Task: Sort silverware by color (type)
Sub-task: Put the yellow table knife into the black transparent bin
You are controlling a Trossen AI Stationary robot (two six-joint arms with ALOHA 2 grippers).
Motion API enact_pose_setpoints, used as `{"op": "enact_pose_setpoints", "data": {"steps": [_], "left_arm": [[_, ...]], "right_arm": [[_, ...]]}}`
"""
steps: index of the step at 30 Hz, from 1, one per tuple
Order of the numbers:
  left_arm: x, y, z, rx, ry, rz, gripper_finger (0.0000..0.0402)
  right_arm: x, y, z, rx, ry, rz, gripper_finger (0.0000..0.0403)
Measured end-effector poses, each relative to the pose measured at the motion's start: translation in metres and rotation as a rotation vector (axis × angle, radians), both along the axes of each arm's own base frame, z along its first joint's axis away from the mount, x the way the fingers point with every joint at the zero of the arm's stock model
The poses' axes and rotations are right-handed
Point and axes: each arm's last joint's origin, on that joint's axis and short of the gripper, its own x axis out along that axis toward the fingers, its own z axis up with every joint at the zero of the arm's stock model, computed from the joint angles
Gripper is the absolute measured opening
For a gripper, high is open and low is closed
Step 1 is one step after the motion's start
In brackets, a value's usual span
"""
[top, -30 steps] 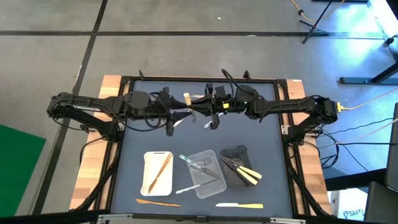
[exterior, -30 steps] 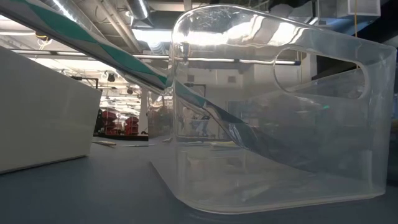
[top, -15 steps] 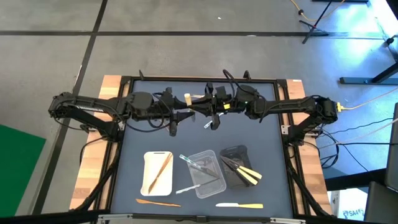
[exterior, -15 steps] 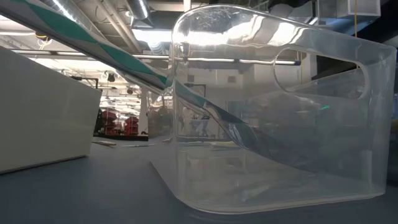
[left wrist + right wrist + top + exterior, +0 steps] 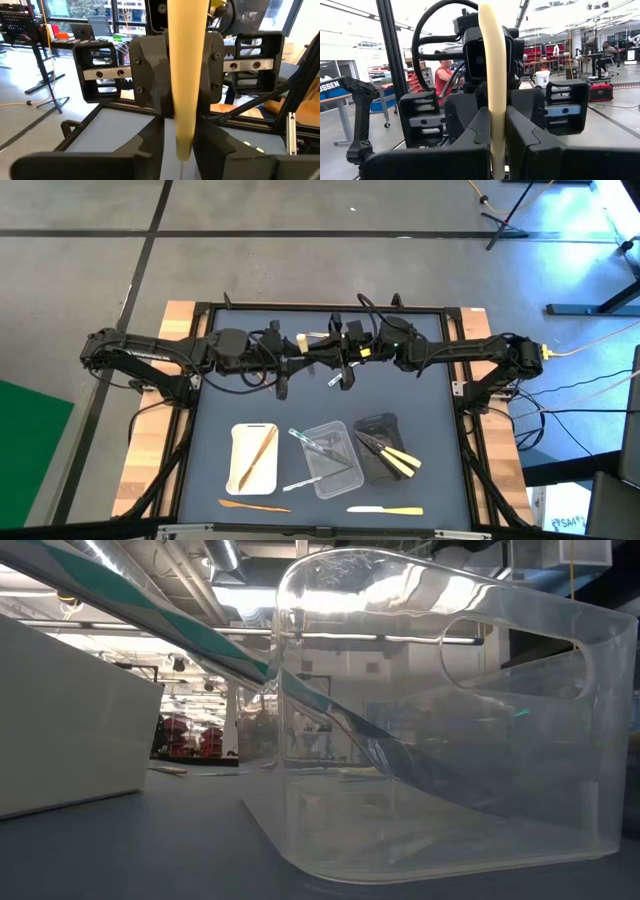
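My two grippers meet above the far middle of the table. My right gripper (image 5: 325, 356) (image 5: 495, 135) is shut on a pale yellow utensil (image 5: 491, 75), which also shows in the high view (image 5: 301, 340). My left gripper (image 5: 303, 361) (image 5: 181, 150) faces it, open, with its fingers on either side of the utensil's narrow end (image 5: 183, 142); I cannot tell whether they touch it. More silverware lies at the near side: a wooden piece (image 5: 258, 455) in the white tray (image 5: 240, 470), clear pieces (image 5: 318, 445) in the clear tray (image 5: 335, 475), and cream pieces (image 5: 400, 463) in the black tray (image 5: 385, 425). My right gripper pinches the pale yellow utensil's shaft (image 5: 495, 112) between its two fingers (image 5: 481, 131). The fingers lie across the shaft. The utensil is lifted clear of the table and sticks out past the fingers toward my left gripper.
A wooden utensil (image 5: 255, 505) and a white and cream one (image 5: 385, 510) lie loose by the near edge. A clear one (image 5: 298, 483) lies beside the clear tray. The low view is filled by the clear tray (image 5: 440, 720) and the white tray (image 5: 60, 730).
My left gripper has gone toward the table's right edge, closer to my right gripper and the utensil it holds.
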Motion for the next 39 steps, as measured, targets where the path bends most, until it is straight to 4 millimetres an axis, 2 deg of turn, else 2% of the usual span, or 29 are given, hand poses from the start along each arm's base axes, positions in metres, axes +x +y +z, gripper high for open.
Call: {"op": "enact_pose_setpoints", "data": {"steps": [8, 26, 29, 35, 39], "left_arm": [[0.0, 0.0, -0.0002, -0.001, 0.002, 0.0, 0.0025], [0.0, 0.0, -0.0002, 0.0, 0.002, 0.0, 0.0027], [-0.0001, 0.0, -0.0005, 0.001, 0.005, 0.0, 0.0028], [-0.0002, 0.0003, -0.0016, 0.004, 0.017, 0.007, 0.0027], [-0.0003, 0.0003, -0.0026, 0.004, 0.027, 0.008, 0.0028]], "right_arm": [[0.0, -0.0001, 0.0, 0.0, 0.0, 0.0, 0.0019], [0.0, -0.0002, -0.0002, 0.007, 0.003, -0.001, 0.0021], [0.0003, -0.0003, -0.0008, 0.009, 0.013, -0.002, 0.004], [0.0013, -0.0002, -0.0049, 0.015, 0.058, -0.001, 0.011], [0.0015, 0.0002, -0.0064, 0.012, 0.077, 0.012, 0.0141]]}}
